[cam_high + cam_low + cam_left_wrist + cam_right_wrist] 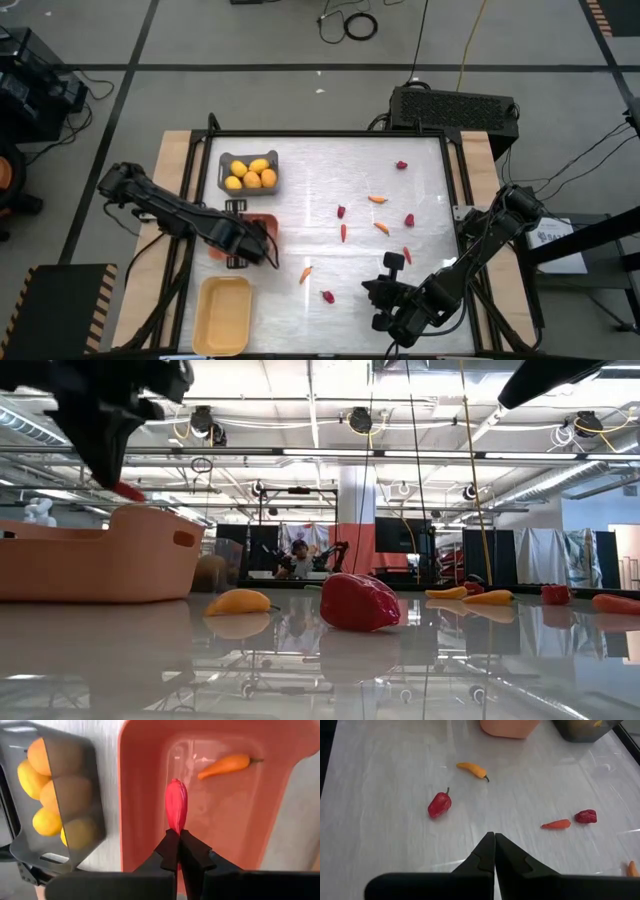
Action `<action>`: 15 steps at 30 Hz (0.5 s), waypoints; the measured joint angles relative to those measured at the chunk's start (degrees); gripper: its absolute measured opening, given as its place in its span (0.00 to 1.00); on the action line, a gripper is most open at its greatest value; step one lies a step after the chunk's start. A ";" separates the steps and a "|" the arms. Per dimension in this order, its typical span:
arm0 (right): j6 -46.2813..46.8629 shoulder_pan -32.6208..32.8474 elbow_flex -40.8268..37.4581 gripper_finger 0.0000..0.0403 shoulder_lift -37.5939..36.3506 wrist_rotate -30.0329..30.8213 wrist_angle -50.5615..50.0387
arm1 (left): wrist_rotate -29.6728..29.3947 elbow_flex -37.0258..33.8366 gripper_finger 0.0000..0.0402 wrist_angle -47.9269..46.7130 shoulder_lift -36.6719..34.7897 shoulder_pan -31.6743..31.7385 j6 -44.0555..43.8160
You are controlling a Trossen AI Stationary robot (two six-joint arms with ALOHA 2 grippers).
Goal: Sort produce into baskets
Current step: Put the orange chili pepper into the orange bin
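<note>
My left gripper is shut on a small red produce piece and hangs over the orange basket, which has one orange carrot-like piece in it. In the low view the red piece sits just above that basket's rim. Beside it stands the grey basket, filled with yellow and orange fruits. The pale yellow basket stands at the near left. My right gripper is shut on nothing and hovers over the table's near right part. My left gripper pinches the red piece by its near end between the two fingertips. The fingers come from above, pointing steeply down, and the piece sticks out beyond them along their line. It is lifted clear, over the inside of the orange basket.
Loose red and orange pieces lie scattered over the table's middle and right: a red one, an orange one, another pair. A black box stands beyond the far edge.
</note>
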 joint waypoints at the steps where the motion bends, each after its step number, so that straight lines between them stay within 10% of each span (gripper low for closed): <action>1: 0.00 0.00 0.00 0.00 0.00 0.01 0.00 | 0.00 -0.58 0.03 0.14 0.00 0.02 -0.01; 15: 0.00 0.00 0.00 0.00 0.00 0.00 0.50 | -2.30 -4.04 0.11 1.12 0.02 0.04 -0.13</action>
